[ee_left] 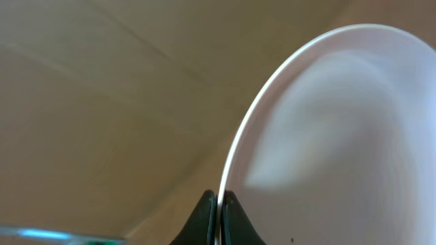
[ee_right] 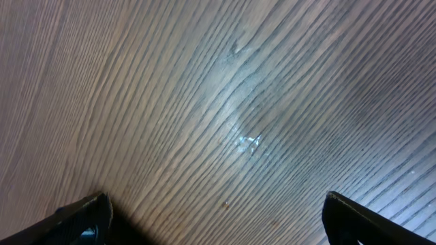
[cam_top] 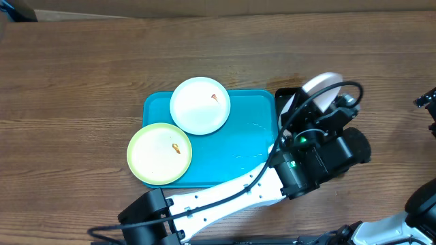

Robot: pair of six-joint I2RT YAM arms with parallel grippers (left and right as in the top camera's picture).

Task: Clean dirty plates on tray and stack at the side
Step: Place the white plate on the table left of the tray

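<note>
Three round flat plates in view: two white, one pale yellow-green. One bright cyan-blue rectangular plastic tray sits mid wood-grain table.

Two plates lie flat on the tray:
- first white plate at the far edge, rim poking just over the tray's low rim. One small orange-brown smear on it.
- yellow-green plate at the near-left corner, overhanging the tray on the left side. One smear on it too.
- their rims meet or nearly meet; cannot tell whether they overlap.

One plate is off the tray: second white plate, tilted up on edge, just beyond the tray's right end, above a narrow black tray that is mostly hidden.

Left gripper: jaws pressed together, pinching the rim of that tilted plate; in the wrist view the plate's face fills the right side.

Right gripper: jaws spread wide, nothing between them, wood grain under them.

Room: the right half of the blue tray floor is open, and the white left arm crosses its near-right corner. Wide wood lies left of the tray and beyond it. The right side is crowded by the left wrist and dark arm parts at the frame edge.
</note>
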